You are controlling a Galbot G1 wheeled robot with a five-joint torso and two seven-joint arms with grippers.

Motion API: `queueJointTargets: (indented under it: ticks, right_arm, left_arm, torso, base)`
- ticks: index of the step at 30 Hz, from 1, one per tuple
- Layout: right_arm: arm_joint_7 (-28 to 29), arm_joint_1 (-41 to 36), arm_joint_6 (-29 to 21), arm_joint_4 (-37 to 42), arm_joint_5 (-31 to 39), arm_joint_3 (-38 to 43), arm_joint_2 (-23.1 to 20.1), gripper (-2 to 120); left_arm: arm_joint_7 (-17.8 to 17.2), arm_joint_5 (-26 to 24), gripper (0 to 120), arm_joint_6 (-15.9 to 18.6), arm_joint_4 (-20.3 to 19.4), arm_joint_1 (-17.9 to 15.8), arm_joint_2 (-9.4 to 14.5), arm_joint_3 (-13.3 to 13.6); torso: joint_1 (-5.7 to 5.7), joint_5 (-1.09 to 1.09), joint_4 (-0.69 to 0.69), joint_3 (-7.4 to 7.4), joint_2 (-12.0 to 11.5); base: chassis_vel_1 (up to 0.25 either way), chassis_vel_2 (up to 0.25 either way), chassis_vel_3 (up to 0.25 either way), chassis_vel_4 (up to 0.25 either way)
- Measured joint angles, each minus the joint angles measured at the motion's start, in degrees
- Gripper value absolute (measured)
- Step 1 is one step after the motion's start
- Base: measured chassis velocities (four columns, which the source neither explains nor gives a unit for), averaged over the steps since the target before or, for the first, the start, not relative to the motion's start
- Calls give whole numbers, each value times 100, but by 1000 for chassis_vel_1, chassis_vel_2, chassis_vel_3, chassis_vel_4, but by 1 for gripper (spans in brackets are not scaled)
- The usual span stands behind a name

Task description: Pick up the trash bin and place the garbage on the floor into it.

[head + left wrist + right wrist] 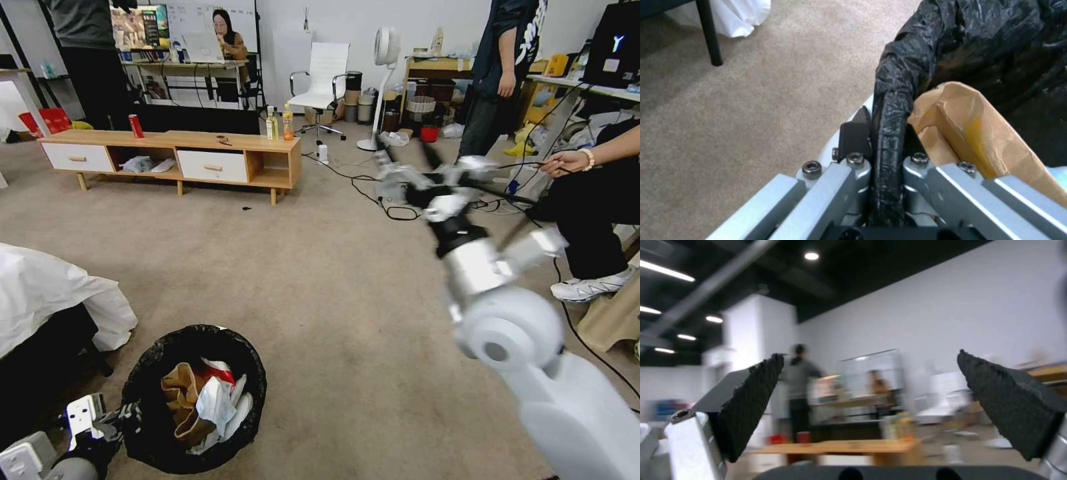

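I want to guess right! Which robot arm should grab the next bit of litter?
Probably the right. The right gripper is open, empty and raised over the carpet, while the left gripper is clamped on the trash bin rim.

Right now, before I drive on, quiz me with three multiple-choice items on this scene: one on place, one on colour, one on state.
1. Where does the left gripper hold the trash bin?
A. its rim
B. its base
C. nowhere

2. What colour is the bin's liner?
A. white
B. black
C. blue

3. How is the right gripper?
A. shut on a can
B. shut on a tissue
C. open, holding nothing

Answers: 1 A, the fingers pinch the bag-covered rim. 2 B, crinkled black plastic lines it. 3 C, its pads stand wide apart in the air, raised over the carpet.
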Motion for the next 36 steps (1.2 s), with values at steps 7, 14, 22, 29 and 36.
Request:
queueJointTargets:
  ticks: [7, 14, 22, 29, 36]
  right_arm:
    - [38, -1383, 217, 256, -1063, 955, -60, 99]
    - [44, -2794, 577, 360, -2166, 1310, 325, 100]
    - [121, -3622, 842, 345, -3384, 1268, 1038, 100]
    - [265, -4120, 1055, 207, -3830, 1196, 1413, 100]
    - [352, -4461, 1281, 131, -4207, 1085, 1757, 100]
  left_arm:
    - [14, 217, 3, -44, -37, 33, -85, 59]
    - [97, 445, 3, -95, -115, 82, -160, 115]
    - [145, 568, 3, -162, -203, 144, -183, 167]
    - [164, 593, 3, -177, -254, 179, -164, 212]
    - [169, 581, 3, -178, -257, 178, -128, 269]
  torso:
    - [0, -2, 5, 0, 0]
    - [0, 0, 4, 0, 0]
    - [0, -3, 5, 0, 0]
    - [0, -2, 3, 1, 0]
    - [0, -2, 4, 1, 0]
  base:
    - [0, 0, 0, 0]
    - [0, 0, 0, 0]
    - [0, 0, 0, 0]
    - [0, 0, 0, 0]
    - [0, 0, 0, 0]
